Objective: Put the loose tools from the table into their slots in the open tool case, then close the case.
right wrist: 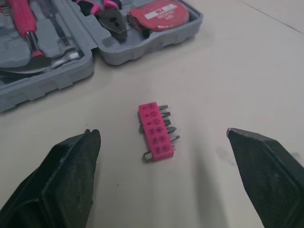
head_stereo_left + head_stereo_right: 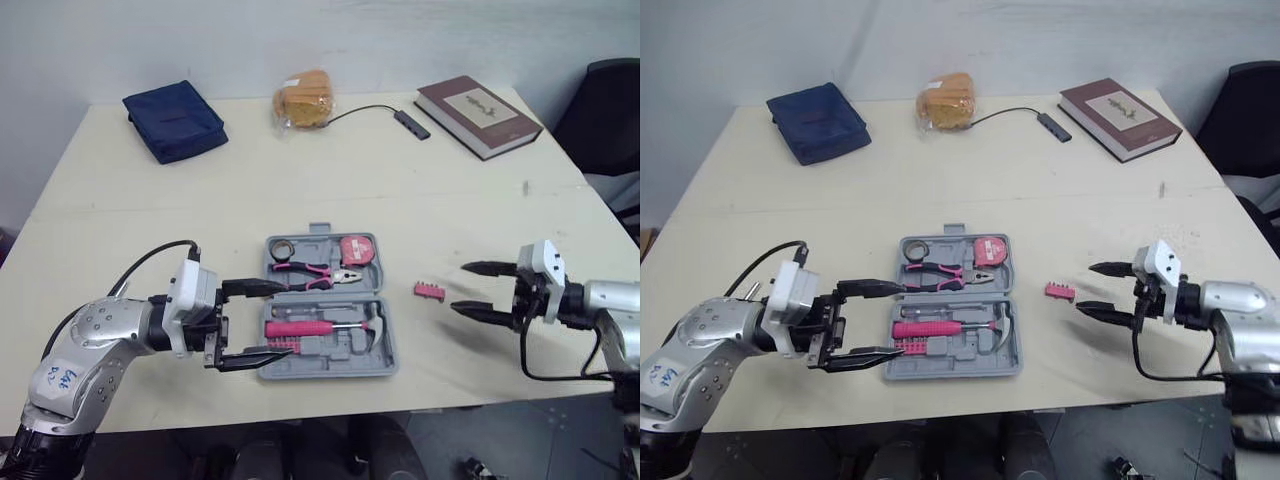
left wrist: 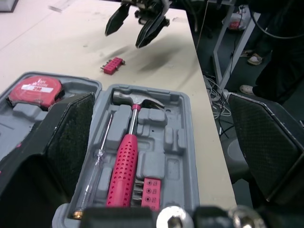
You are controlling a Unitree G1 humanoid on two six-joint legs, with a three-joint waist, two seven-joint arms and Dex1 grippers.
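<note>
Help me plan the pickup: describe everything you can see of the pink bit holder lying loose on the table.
The bit holder is a small pink block, plastic by the look, holding a row of short metal screwdriver bits whose tips stick out along one side. Screw-head symbols mark its top face. It lies flat on the table, clear of the open tool case and in front of the right gripper, whose jaws stand open, apart from it. Only the table touches it.

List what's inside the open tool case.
Seen: tape roll, pliers, tape measure in one half; hammer, thin screwdriver, bit strip in the other. The left gripper covers part of the case at its left edge.
</note>
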